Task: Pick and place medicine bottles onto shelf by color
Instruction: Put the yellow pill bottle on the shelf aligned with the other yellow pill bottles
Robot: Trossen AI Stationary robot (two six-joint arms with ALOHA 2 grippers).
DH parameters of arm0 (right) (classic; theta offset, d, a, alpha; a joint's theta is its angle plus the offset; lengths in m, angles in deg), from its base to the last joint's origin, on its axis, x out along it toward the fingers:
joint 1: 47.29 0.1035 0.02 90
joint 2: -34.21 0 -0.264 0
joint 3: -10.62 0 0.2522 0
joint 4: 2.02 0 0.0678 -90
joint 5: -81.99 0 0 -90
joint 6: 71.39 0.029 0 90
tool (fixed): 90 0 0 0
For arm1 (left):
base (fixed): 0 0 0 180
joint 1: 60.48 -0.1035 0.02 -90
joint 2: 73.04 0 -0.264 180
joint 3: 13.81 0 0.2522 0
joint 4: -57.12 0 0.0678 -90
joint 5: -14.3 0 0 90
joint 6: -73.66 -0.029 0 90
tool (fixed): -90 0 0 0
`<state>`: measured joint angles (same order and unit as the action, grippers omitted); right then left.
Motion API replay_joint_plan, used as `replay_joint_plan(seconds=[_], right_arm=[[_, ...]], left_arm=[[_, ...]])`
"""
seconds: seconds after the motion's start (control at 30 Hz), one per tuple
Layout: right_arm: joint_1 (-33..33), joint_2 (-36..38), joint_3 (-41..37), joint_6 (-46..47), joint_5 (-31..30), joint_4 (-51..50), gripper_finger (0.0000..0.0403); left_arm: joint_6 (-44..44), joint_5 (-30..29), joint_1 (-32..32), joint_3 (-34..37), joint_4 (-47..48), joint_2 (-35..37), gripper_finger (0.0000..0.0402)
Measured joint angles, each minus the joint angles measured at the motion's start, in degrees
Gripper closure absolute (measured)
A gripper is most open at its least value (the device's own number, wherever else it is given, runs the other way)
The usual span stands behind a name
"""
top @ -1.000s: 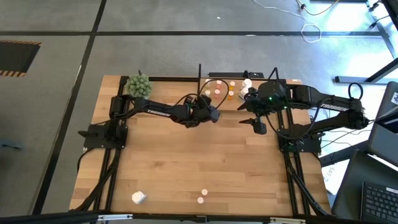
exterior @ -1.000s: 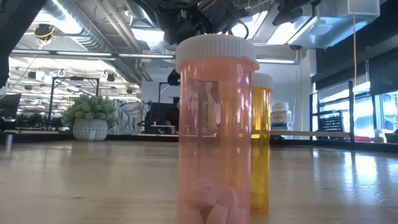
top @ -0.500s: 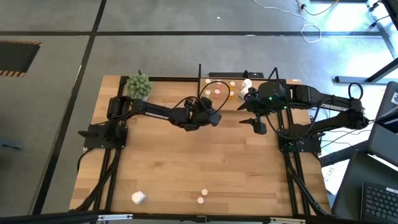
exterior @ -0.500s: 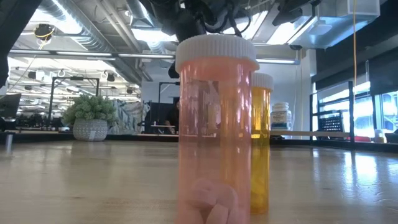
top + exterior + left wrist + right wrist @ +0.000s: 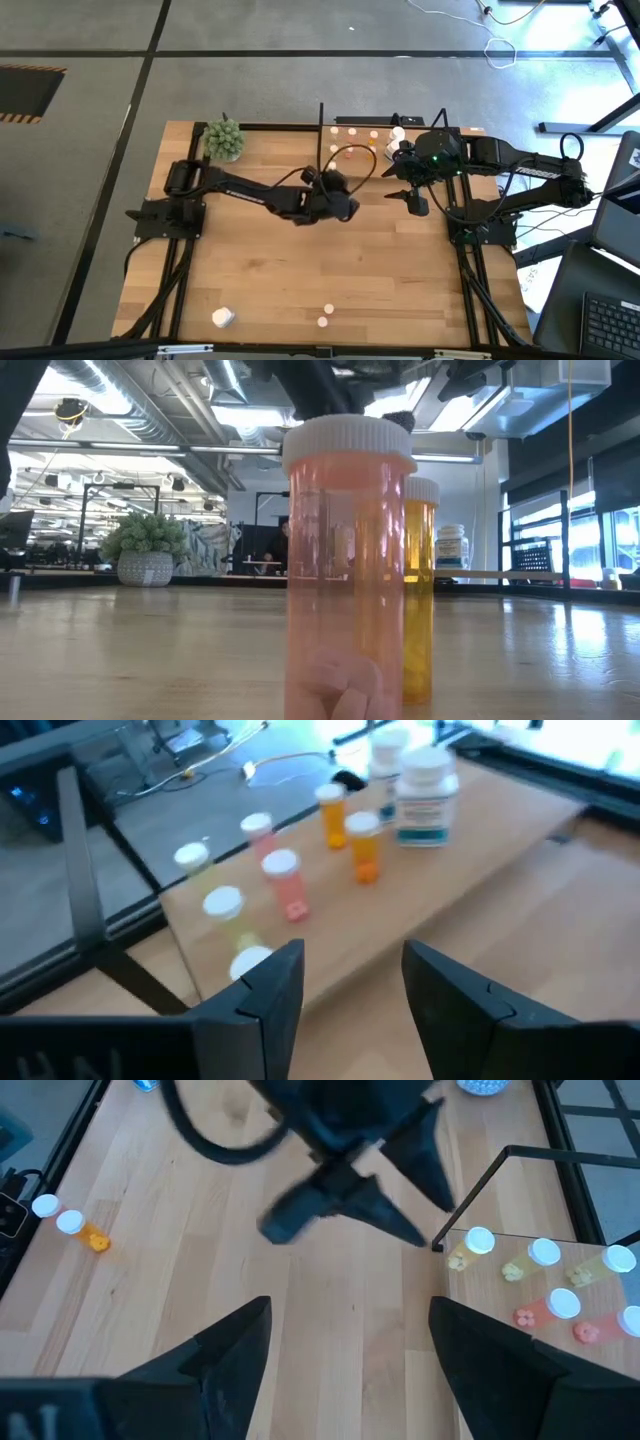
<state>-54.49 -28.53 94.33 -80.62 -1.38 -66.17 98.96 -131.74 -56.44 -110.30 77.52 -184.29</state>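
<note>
Beyond our wooden table (image 5: 300, 270) lies a grey floor crossed by dark lines, and at the table's far edge stands the shelf (image 5: 385, 142), our landmark. Since a second ago our left gripper (image 5: 343, 208) has drawn back from the shelf toward the table's middle, while our right arm has not moved. We see the left gripper's fingers (image 5: 270, 982) apart with only air between them, touching nothing, pointed at the shelf's front edge. On the shelf stand small medicine bottles (image 5: 283, 885) with white caps: yellowish and pinkish ones nearest the left upright, orange ones (image 5: 363, 845) further along, and larger white bottles (image 5: 426, 796) past those. Our right gripper (image 5: 414, 203) hangs just in front of the shelf's right half, its fingers (image 5: 225, 1350) spread wide and empty. Well away from the shelf, at the table's near edge, stand two more bottles (image 5: 323, 317), one pink (image 5: 347, 570), one amber (image 5: 419, 585); a white one (image 5: 222, 317) lies off to their left.
</note>
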Motion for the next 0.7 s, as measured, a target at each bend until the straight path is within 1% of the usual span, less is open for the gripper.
replay_joint_plan(seconds=[0.13, 0.3, 0.4, 0.57, 0.7], right_arm=[[0.0, 0.0, 0.0, 0.0, 0.0, 0.0, 0.0130], [0.0, 0.0, 0.0, 0.0, 0.0, 0.0, 0.0130], [0.0, 0.0, 0.0, 0.0, 0.0, 0.0, 0.0130], [0.0, 0.0, 0.0, 0.0, 0.0, 0.0, 0.0130], [0.0, 0.0, 0.0, 0.0, 0.0, 0.0, 0.0130]], left_arm=[[0.3, 0.3, 1.9, 0.0, 5.1, 0.0, 0.0237], [7.1, 2.7, 3.0, 0.0, 12.1, 0.0, 0.0237], [7.4, 2.7, 2.9, 0.2, 13.7, 0.0, 0.0237], [7.4, 2.9, 2.6, 3.6, 12.0, -0.1, 0.0237], [6.3, 4.8, 2.7, 8.8, 4.0, -0.1, 0.0237]])
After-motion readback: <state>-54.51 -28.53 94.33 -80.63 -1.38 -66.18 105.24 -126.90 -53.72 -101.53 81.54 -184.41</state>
